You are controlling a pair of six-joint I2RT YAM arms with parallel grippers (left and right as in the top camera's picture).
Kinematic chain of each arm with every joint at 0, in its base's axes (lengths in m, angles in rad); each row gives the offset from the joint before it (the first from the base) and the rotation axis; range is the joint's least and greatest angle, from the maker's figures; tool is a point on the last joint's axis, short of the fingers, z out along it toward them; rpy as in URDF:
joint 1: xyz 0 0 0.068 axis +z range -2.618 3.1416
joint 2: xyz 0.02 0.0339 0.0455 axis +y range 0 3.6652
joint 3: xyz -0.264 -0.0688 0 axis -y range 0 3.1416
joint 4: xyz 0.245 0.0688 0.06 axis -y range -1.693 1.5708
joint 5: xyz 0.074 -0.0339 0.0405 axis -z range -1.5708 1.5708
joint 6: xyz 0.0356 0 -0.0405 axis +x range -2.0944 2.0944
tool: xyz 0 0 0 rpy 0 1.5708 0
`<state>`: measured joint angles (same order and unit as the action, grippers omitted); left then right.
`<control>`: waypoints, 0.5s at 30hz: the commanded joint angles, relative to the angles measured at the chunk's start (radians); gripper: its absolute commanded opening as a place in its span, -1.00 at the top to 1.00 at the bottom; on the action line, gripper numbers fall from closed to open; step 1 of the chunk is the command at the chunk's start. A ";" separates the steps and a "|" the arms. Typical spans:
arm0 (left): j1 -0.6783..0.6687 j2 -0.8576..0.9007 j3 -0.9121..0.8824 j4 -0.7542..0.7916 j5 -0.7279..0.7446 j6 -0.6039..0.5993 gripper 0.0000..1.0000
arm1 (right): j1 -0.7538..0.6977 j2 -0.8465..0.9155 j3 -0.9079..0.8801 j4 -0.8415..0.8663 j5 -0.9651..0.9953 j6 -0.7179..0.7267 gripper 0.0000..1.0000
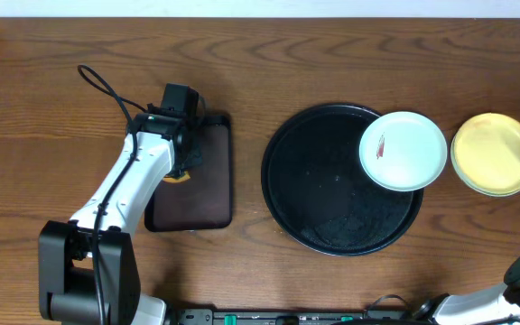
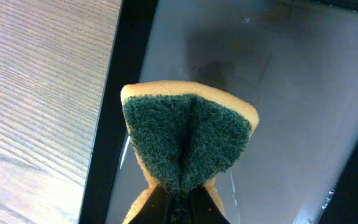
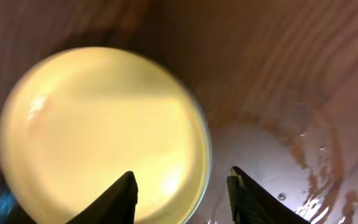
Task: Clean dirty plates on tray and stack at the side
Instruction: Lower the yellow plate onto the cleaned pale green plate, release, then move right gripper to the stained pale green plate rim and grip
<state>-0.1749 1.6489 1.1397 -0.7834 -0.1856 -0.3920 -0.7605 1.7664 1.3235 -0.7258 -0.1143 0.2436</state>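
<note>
Plates (image 1: 403, 151) lie well right of your left gripper (image 2: 182, 208), which pinches a sponge (image 2: 188, 140) over the small tray (image 2: 278, 93). The mint plate (image 1: 403, 151) overhangs the right rim of the tray (image 1: 332, 217). The yellow plate (image 3: 104, 137) lies under your right gripper (image 3: 182, 186), its edge between wide fingers (image 3: 122, 199) holding nothing

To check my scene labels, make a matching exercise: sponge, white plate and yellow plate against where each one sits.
1. sponge
2. white plate
3. yellow plate

A. off the round tray, farthest right
B. pinched in the left gripper, over the rectangular tray
C. lying across the round tray's right edge

Pairs: 1-B, 2-C, 3-A
</note>
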 commanded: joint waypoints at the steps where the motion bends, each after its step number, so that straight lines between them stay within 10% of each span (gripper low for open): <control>1: 0.002 -0.005 -0.012 0.000 -0.005 0.006 0.84 | 0.027 -0.016 0.105 -0.060 -0.163 -0.117 0.10; 15: -0.002 -0.014 -0.001 0.041 0.202 0.134 0.84 | 0.444 -0.014 0.203 -0.394 -0.027 -0.265 0.10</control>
<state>-0.1749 1.6489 1.1397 -0.7498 -0.0998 -0.3428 -0.3820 1.7645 1.5433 -1.1133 -0.2211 -0.0021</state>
